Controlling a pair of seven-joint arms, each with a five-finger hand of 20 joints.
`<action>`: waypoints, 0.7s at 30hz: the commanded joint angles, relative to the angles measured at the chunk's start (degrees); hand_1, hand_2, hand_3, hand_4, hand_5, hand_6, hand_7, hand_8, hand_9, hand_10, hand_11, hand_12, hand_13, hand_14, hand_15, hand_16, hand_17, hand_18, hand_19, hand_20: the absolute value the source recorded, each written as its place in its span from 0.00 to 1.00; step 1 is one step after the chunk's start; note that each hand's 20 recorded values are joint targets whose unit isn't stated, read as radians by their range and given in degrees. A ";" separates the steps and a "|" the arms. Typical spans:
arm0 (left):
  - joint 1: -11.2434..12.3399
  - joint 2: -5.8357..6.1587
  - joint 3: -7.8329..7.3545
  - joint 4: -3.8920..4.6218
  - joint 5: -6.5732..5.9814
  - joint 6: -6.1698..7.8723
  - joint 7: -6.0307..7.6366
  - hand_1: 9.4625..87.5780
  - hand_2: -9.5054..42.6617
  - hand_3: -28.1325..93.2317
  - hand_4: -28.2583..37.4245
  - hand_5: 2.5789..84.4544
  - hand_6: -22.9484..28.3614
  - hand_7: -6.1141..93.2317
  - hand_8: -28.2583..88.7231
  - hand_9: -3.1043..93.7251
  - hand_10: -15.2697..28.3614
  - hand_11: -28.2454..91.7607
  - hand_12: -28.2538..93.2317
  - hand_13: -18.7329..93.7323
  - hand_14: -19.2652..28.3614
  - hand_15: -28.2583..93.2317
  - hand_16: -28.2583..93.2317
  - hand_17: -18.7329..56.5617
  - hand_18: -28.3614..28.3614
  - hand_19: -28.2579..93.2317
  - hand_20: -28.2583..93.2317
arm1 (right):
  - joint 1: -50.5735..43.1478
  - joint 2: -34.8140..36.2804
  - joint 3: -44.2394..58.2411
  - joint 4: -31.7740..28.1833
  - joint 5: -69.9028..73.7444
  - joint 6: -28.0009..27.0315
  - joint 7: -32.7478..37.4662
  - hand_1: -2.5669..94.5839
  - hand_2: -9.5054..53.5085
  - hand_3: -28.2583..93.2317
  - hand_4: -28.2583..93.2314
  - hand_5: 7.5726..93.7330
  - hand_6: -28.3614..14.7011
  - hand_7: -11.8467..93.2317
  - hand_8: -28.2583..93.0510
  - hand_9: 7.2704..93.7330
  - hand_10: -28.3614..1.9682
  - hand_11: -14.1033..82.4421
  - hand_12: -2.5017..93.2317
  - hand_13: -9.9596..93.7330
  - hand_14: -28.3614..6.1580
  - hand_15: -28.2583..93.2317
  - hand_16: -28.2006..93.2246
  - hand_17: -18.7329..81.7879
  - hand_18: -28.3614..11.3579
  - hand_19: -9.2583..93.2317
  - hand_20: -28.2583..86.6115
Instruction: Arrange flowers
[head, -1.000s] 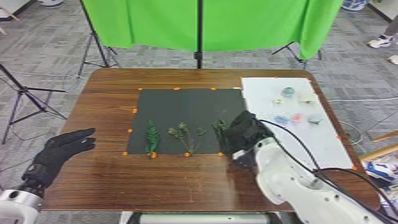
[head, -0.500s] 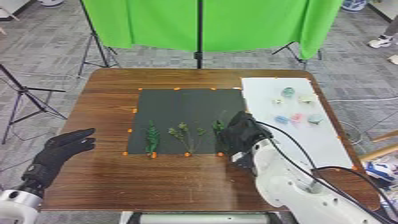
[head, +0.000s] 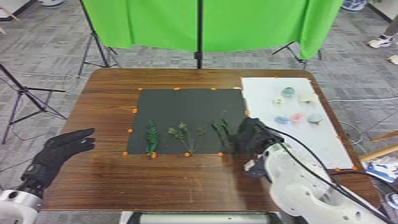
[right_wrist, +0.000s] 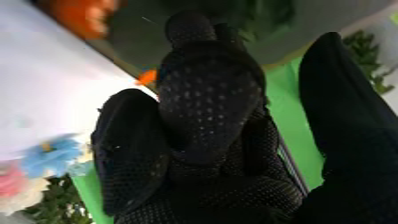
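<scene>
The left hand rests relaxed. The right hand, fingers loose and empty, has shifted off the rightmost leafy stem, baring more of it on the black mat. That stem seems placed; farther off, flower heads await on the white sheet.

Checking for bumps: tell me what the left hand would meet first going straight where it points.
The left hand would probably come to the dark mat first, at its left edge; the hand's height is unclear, so it may pass above.
</scene>
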 joint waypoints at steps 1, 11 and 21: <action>0.75 -0.11 -0.30 -0.24 0.11 -0.97 -0.98 0.29 0.12 0.74 0.19 0.52 0.56 0.16 0.20 0.50 0.69 0.37 0.33 0.49 0.82 0.39 0.24 0.37 0.76 0.38 0.41 | -4.79 1.71 3.35 -3.22 0.87 -4.84 2.16 0.40 0.18 0.68 0.17 0.81 0.46 0.25 0.19 0.96 0.39 0.37 0.25 1.00 0.71 0.67 0.41 0.94 0.56 0.88 0.59; 0.26 0.18 0.01 -0.02 0.11 -1.06 -1.10 0.29 0.12 0.74 0.19 0.52 0.56 0.15 0.20 0.50 0.69 0.37 0.33 0.49 0.82 0.39 0.24 0.37 0.76 0.38 0.41 | -2.79 0.29 0.91 -3.41 4.36 -3.92 0.25 0.38 0.22 0.67 0.17 0.83 0.46 0.26 0.19 0.97 0.36 0.37 0.25 1.00 0.70 0.67 0.40 0.94 0.56 0.88 0.58; 0.17 -0.04 -0.01 0.12 0.16 -1.01 -0.87 0.29 0.12 0.74 0.19 0.52 0.56 0.15 0.20 0.49 0.69 0.37 0.33 0.49 0.81 0.40 0.24 0.37 0.76 0.38 0.41 | -0.76 -0.65 -1.04 -3.54 7.55 -3.22 -0.59 0.38 0.22 0.67 0.17 0.83 0.47 0.26 0.19 0.97 0.36 0.37 0.25 1.00 0.70 0.67 0.41 0.94 0.55 0.89 0.57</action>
